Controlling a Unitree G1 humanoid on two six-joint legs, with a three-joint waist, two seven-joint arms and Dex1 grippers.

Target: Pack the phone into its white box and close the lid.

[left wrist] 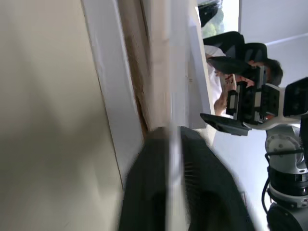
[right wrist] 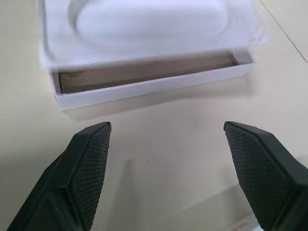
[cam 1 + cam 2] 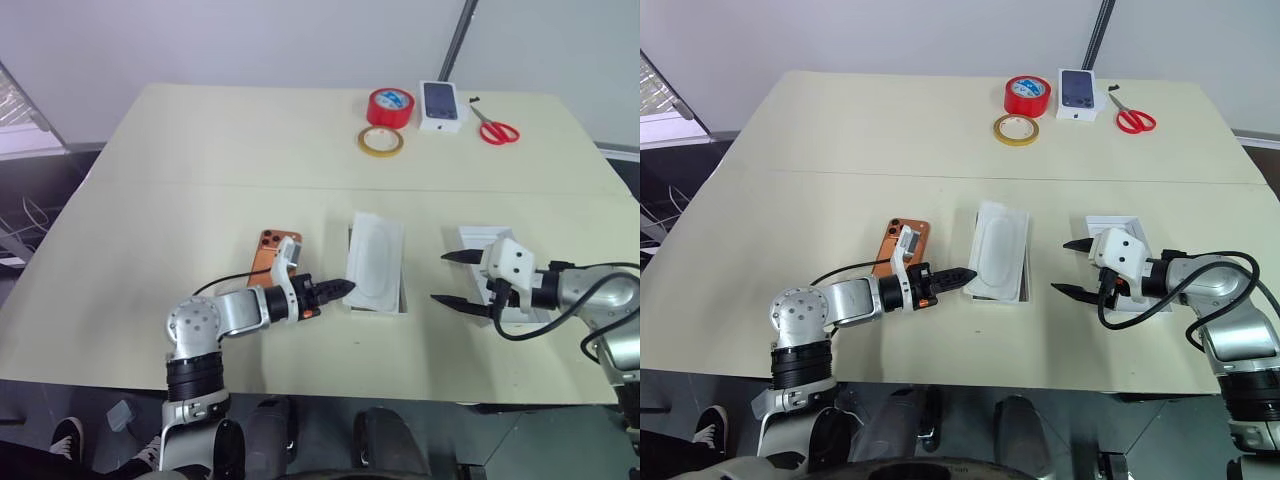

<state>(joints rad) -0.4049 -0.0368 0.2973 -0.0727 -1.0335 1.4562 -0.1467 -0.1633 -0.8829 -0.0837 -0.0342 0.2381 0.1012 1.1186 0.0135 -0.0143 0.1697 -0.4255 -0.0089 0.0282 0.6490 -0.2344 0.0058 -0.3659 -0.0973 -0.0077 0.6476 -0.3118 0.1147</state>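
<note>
The orange phone lies flat on the table, camera bump up, just beyond my left arm. To its right sits the white box, its brownish floor showing under a white moulded insert that rests askew on top. My left gripper points at the box's near-left edge, right against it. My right gripper hovers open and empty to the right of the box, aimed at its side wall. Behind that gripper lies the white lid, partly hidden by it.
At the table's far side stand a red tape roll, a yellow tape roll, a small white box printed with a dark phone and red scissors. A seam crosses the tabletop.
</note>
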